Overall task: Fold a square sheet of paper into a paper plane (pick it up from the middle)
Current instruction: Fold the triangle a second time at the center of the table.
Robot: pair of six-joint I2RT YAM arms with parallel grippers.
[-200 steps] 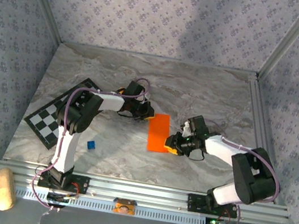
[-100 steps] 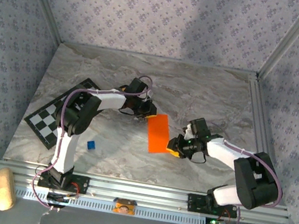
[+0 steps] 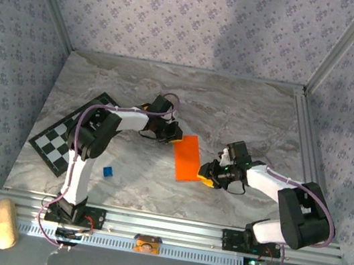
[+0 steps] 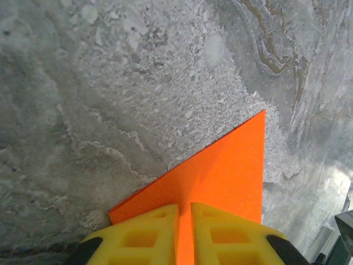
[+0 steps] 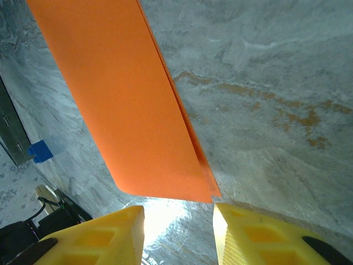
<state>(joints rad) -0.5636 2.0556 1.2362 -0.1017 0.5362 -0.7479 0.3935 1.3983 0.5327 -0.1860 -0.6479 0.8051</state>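
The square sheet of paper [image 3: 186, 158] is bright orange and lies folded into a long rectangle in the middle of the marble table. My left gripper [image 3: 174, 134] is at its far left end, its yellow fingers shut on the paper's edge [image 4: 226, 171], with the sheet running through the narrow slit between them [image 4: 185, 221]. My right gripper [image 3: 205, 173] sits at the paper's near right corner. Its jaws [image 5: 178, 221] are open, and the folded corner of the paper [image 5: 121, 99] lies just ahead of the fingertips, not between them.
A black-and-white checkered board [image 3: 63, 141] lies at the left edge of the table. A small blue cube [image 3: 108, 171] sits near the left arm and is also in the right wrist view [image 5: 39, 150]. A metal rail [image 3: 309, 155] bounds the right side.
The right gripper's jaws have widened and drawn back slightly to the right, off the paper's edge. The paper has swung a little, its near end shifting right. The left gripper keeps its hold.
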